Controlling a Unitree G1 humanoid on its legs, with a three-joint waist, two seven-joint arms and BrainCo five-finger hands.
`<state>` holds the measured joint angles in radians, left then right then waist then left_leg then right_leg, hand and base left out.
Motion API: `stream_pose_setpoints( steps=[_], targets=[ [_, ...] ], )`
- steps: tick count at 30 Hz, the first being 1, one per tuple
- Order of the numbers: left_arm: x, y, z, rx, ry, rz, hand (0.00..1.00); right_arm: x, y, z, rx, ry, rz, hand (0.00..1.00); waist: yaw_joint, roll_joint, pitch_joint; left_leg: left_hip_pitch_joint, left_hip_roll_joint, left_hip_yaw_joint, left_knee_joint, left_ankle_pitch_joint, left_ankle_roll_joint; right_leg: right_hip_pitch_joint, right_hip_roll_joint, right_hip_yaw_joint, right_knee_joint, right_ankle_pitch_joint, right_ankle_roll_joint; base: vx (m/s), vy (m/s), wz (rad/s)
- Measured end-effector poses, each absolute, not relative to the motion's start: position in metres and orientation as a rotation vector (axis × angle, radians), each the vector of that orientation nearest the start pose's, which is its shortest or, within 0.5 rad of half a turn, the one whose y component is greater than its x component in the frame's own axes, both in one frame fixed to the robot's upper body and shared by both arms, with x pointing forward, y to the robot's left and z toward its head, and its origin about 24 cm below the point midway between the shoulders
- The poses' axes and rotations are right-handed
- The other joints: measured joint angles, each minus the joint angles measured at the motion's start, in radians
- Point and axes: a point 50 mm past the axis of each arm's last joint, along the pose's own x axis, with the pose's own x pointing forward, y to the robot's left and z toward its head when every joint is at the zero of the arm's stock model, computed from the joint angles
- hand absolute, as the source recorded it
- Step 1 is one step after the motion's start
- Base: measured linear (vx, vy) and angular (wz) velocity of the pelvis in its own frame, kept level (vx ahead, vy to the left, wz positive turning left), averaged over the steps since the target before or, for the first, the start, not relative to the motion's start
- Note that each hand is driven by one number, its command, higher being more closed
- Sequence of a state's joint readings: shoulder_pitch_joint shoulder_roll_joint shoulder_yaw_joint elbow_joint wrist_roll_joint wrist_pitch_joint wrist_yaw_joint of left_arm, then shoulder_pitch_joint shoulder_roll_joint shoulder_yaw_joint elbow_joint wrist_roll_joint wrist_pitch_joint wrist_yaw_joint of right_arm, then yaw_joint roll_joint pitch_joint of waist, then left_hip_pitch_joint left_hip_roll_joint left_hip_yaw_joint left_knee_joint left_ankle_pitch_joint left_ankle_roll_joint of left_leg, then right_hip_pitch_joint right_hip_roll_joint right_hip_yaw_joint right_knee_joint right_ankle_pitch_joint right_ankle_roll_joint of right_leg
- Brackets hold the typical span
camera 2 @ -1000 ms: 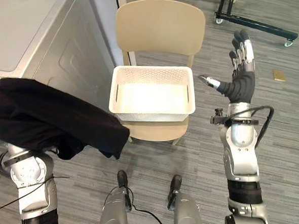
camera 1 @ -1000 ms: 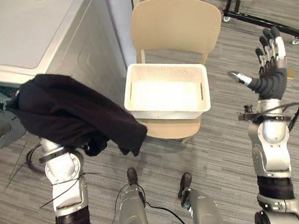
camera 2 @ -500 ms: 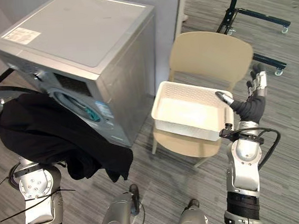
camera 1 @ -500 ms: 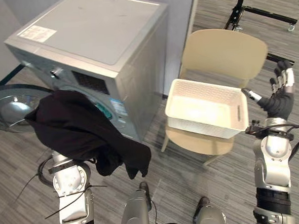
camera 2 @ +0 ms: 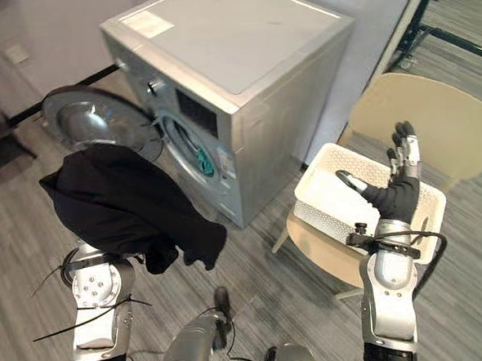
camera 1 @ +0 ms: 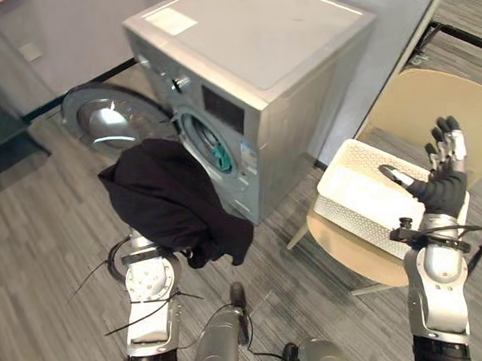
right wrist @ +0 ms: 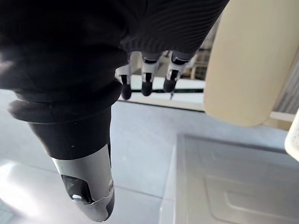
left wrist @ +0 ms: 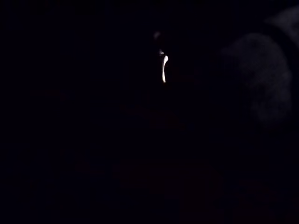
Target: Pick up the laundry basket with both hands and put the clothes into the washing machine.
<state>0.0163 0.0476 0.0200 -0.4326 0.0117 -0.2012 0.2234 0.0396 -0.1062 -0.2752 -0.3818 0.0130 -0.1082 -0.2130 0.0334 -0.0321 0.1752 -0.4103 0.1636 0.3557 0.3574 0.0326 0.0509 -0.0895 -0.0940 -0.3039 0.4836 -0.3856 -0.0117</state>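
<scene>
**Black garment over your left arm, basket on the chair**

Left eye view: your left arm (camera 1: 149,288) reaches forward with its forearm tilted a little up. A black garment (camera 1: 172,197) is draped over the top of it and hangs down just in front of the washing machine (camera 1: 257,48). Your left hand is buried under that cloth, so you cannot tell whether it is clenched or loose. The machine's round door (camera 1: 106,123) is swung open, and a teal item (camera 1: 217,153) shows in the drum opening.

Right eye view: the white laundry basket (camera 2: 321,219) sits on the seat of a beige chair (camera 2: 450,127), just beside the machine's side. Your right arm reaches forward with the forearm nearly level. Your right hand (camera 2: 396,194) shows in front of the basket, fingers straight and spread, thumb out, holding nothing.

Left wrist view: black cloth lies right over the lens, with a thin slit of light (left wrist: 164,70).

Right wrist view: your right hand's fingers (right wrist: 145,81) reach out straight with the thumb (right wrist: 86,186) held apart, released. Past them are the chair's back and the machine's grey side panel.
</scene>
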Motion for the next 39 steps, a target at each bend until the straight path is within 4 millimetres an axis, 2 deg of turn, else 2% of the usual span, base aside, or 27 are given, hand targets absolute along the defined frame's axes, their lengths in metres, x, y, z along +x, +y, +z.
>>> stream_pose_setpoints(
  steps=[4,5,6,7,9,11,12,13,14,15,16,17,18,19,21,23,25,27,28,29,30,31,33,35,36,38,39],
  targets=[
    [0.225,0.163,0.147,0.017,-0.595,0.165,1.00,0.219,-0.235,0.141,-0.109,-0.491,-0.449,0.00,-0.017,0.013,-0.007,-0.014,0.127,-0.104,0.218,-0.101,0.019,0.005,-0.055,-0.047,0.079,0.000,0.000,-0.02,0.109,0.25],
    [0.230,0.160,0.137,0.038,-0.543,0.122,1.00,0.217,-0.237,0.139,-0.116,-0.480,-0.460,0.00,-0.025,0.021,-0.012,0.004,0.189,-0.106,0.273,-0.109,0.027,0.036,-0.081,-0.079,0.096,0.000,0.001,0.02,0.230,0.32],
    [0.232,0.156,0.131,0.043,-0.518,0.099,1.00,0.215,-0.241,0.137,-0.123,-0.473,-0.473,0.00,-0.032,0.026,-0.018,0.013,0.205,-0.096,0.271,-0.106,0.033,0.051,-0.092,-0.100,0.102,-0.002,0.008,0.04,0.294,0.67],
    [0.234,0.150,0.124,0.049,-0.482,0.061,1.00,0.210,-0.247,0.135,-0.135,-0.459,-0.503,0.00,-0.049,0.026,-0.033,0.019,0.209,-0.061,0.258,-0.121,-0.002,0.070,-0.123,-0.130,0.109,-0.005,0.049,0.07,0.361,0.94],
    [0.238,0.139,0.115,0.067,-0.443,-0.027,1.00,0.199,-0.264,0.130,-0.161,-0.433,-0.583,0.00,-0.090,0.013,-0.063,0.012,0.131,0.002,0.237,-0.208,-0.078,0.089,-0.204,-0.184,0.108,-0.011,0.104,0.14,0.410,1.39],
    [0.244,0.139,0.107,0.086,-0.402,-0.042,1.00,0.196,-0.275,0.123,-0.170,-0.390,-0.630,0.00,-0.087,0.006,-0.065,-0.005,0.044,-0.010,0.271,-0.253,-0.033,0.081,-0.286,-0.184,0.184,0.028,0.138,0.23,0.482,1.01],
    [0.246,0.139,0.101,0.100,-0.374,-0.056,1.00,0.198,-0.274,0.117,-0.166,-0.361,-0.629,0.00,-0.086,0.006,-0.064,0.012,0.004,-0.016,0.289,-0.283,-0.004,0.053,-0.340,-0.155,0.297,0.085,0.078,0.20,0.440,0.66],
    [0.246,0.139,0.101,0.110,-0.367,-0.060,1.00,0.199,-0.273,0.113,-0.164,-0.347,-0.627,0.00,-0.085,0.008,-0.063,0.027,-0.009,-0.019,0.295,-0.297,0.008,0.029,-0.358,-0.127,0.361,0.131,0.013,0.23,0.477,0.53],
    [0.246,0.140,0.101,0.122,-0.367,-0.066,1.00,0.203,-0.268,0.105,-0.152,-0.315,-0.618,0.00,-0.082,0.014,-0.059,0.066,-0.025,-0.024,0.291,-0.318,0.026,-0.021,-0.371,-0.063,0.472,0.219,-0.111,0.14,0.289,0.29],
    [0.246,0.140,0.101,0.122,-0.369,-0.063,1.00,0.205,-0.264,0.102,-0.142,-0.302,-0.609,0.00,-0.081,0.016,-0.059,0.087,-0.030,-0.024,0.281,-0.325,0.034,-0.050,-0.364,-0.029,0.523,0.225,-0.120,0.18,0.367,0.18],
    [0.246,0.140,0.101,0.125,-0.371,-0.060,1.00,0.209,-0.257,0.100,-0.120,-0.295,-0.588,0.00,-0.080,0.018,-0.057,0.134,-0.047,-0.023,0.236,-0.334,0.046,-0.110,-0.329,0.023,0.588,0.208,-0.090,0.12,0.254,0.02],
    [0.246,0.138,0.101,0.130,-0.372,-0.069,1.00,0.211,-0.252,0.098,-0.105,-0.295,-0.574,0.00,-0.084,0.021,-0.055,0.188,-0.076,-0.024,0.157,-0.322,0.034,-0.172,-0.269,0.038,0.581,0.176,-0.048,0.14,0.296,0.00],
    [0.246,0.138,0.102,0.130,-0.373,-0.069,1.00,0.211,-0.252,0.098,-0.106,-0.294,-0.573,0.00,-0.088,0.021,-0.056,0.208,-0.085,-0.026,0.126,-0.314,0.029,-0.191,-0.244,0.037,0.551,0.162,-0.027,0.15,0.236,0.13],
    [0.246,0.135,0.103,0.128,-0.379,-0.083,1.00,0.208,-0.254,0.098,-0.110,-0.292,-0.581,0.00,-0.099,0.021,-0.056,0.238,-0.113,-0.036,0.070,-0.300,0.007,-0.216,-0.190,0.030,0.453,0.136,0.006,0.11,0.143,0.24],
    [0.248,0.129,0.106,0.121,-0.394,-0.105,1.00,0.200,-0.256,0.101,-0.124,-0.305,-0.593,0.00,-0.112,0.020,-0.056,0.268,-0.154,-0.054,0.013,-0.284,0.001,-0.236,-0.126,0.039,0.249,0.125,0.032,0.16,0.111,0.47],
    [0.251,0.125,0.111,0.106,-0.414,-0.108,1.00,0.192,-0.260,0.099,-0.142,-0.297,-0.611,0.00,-0.129,0.014,-0.059,0.283,-0.191,-0.070,0.000,-0.285,0.003,-0.240,-0.081,0.083,0.053,0.148,0.037,0.24,0.076,0.62],
    [0.254,0.119,0.111,0.086,-0.415,-0.116,1.00,0.184,-0.267,0.095,-0.155,-0.273,-0.641,0.00,-0.135,0.025,-0.059,0.296,-0.200,-0.111,0.019,-0.301,0.014,-0.206,-0.071,0.082,0.022,0.217,0.020,0.29,0.002,0.64],
    [0.254,0.117,0.110,0.062,-0.408,-0.109,1.00,0.184,-0.266,0.096,-0.151,-0.277,-0.632,0.00,-0.130,0.033,-0.056,0.296,-0.166,-0.089,0.094,-0.310,-0.006,-0.161,-0.060,0.051,0.007,0.199,0.015,0.35,-0.042,0.35],
    [0.254,0.118,0.109,0.049,-0.403,-0.098,1.00,0.186,-0.262,0.102,-0.149,-0.303,-0.613,0.00,-0.125,0.037,-0.046,0.254,-0.108,-0.045,0.259,-0.305,-0.016,-0.124,-0.043,0.037,0.001,0.191,0.009,0.25,-0.073,0.15],
    [0.253,0.117,0.108,0.041,-0.397,-0.095,1.00,0.187,-0.258,0.107,-0.145,-0.324,-0.599,0.00,-0.118,0.040,-0.043,0.228,-0.072,-0.035,0.364,-0.290,-0.038,-0.102,-0.029,0.038,-0.001,0.187,0.006,0.23,-0.041,-0.29],
    [0.251,0.118,0.106,0.028,-0.388,-0.087,1.00,0.188,-0.251,0.118,-0.141,-0.378,-0.568,0.00,-0.092,0.043,-0.042,0.180,-0.016,-0.040,0.542,-0.218,-0.093,-0.068,-0.005,0.068,-0.001,0.170,-0.003,0.29,0.014,-0.90],
    [0.248,0.122,0.106,0.026,-0.390,-0.070,1.00,0.188,-0.244,0.131,-0.145,-0.445,-0.531,0.00,-0.066,0.029,-0.036,0.130,0.022,-0.053,0.676,-0.169,-0.087,-0.046,0.007,0.121,-0.007,0.148,-0.005,0.28,0.070,-1.11],
    [0.244,0.124,0.107,0.020,-0.397,-0.062,1.00,0.193,-0.234,0.142,-0.132,-0.508,-0.484,0.00,-0.051,0.031,-0.039,0.089,0.091,-0.102,0.719,-0.228,-0.075,-0.035,0.025,0.194,-0.012,0.142,0.001,0.23,0.104,-1.16],
    [0.240,0.126,0.106,0.009,-0.392,-0.047,1.00,0.198,-0.224,0.140,-0.111,-0.501,-0.441,0.00,-0.050,0.025,-0.036,0.086,0.159,-0.191,0.591,-0.255,-0.053,-0.047,0.022,0.301,-0.009,0.121,0.021,0.24,0.242,-1.18],
    [0.239,0.128,0.104,0.009,-0.384,-0.038,1.00,0.198,-0.223,0.140,-0.108,-0.501,-0.432,0.00,-0.049,0.026,-0.036,0.092,0.170,-0.220,0.533,-0.255,-0.054,-0.054,0.020,0.325,-0.006,0.117,0.028,0.16,0.352,-1.21],
    [0.234,0.133,0.099,0.011,-0.362,-0.018,1.00,0.201,-0.217,0.139,-0.098,-0.500,-0.406,0.00,-0.044,0.031,-0.040,0.138,0.189,-0.299,0.296,-0.259,-0.071,-0.075,0.019,0.400,0.012,0.095,0.065,0.10,0.365,-0.97],
    [0.231,0.134,0.097,0.009,-0.351,-0.010,1.00,0.201,-0.216,0.139,-0.101,-0.500,-0.393,0.00,-0.045,0.045,-0.051,0.162,0.189,-0.361,0.139,-0.249,-0.087,-0.105,0.014,0.440,0.038,0.075,0.099,0.16,0.629,-1.02]
  ],
)
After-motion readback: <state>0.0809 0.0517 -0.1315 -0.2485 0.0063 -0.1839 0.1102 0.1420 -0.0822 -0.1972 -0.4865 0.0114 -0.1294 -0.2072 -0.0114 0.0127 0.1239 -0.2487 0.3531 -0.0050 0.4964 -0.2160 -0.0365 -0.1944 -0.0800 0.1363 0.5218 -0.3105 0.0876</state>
